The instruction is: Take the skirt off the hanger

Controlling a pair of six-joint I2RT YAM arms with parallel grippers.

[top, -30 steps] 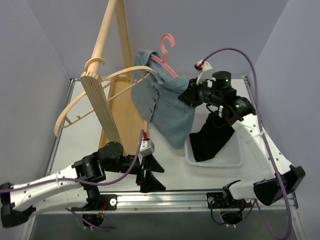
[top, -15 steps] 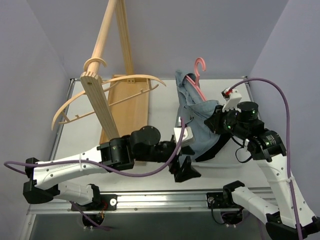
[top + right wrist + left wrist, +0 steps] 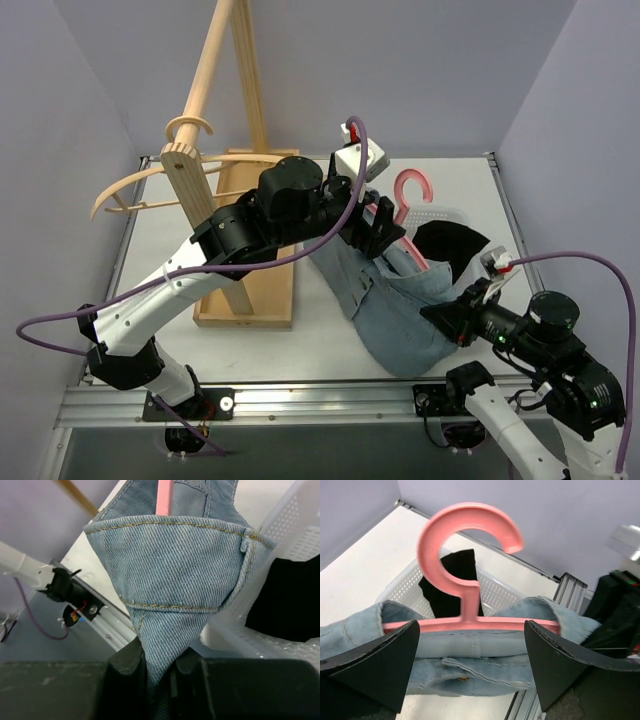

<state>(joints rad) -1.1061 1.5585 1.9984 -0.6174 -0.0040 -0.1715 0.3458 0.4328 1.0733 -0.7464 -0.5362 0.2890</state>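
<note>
Denim skirt (image 3: 175, 575), glossy plastic hanger (image 3: 465, 555)

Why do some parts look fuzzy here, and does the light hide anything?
Left wrist view: the pink hanger hook is slightly soft, and the near black fingers are dark and blurred. Right wrist view: the denim skirt weave is sharp, while the right gripper at the bottom is a dark blur. Top view: even light, no glare.
</note>
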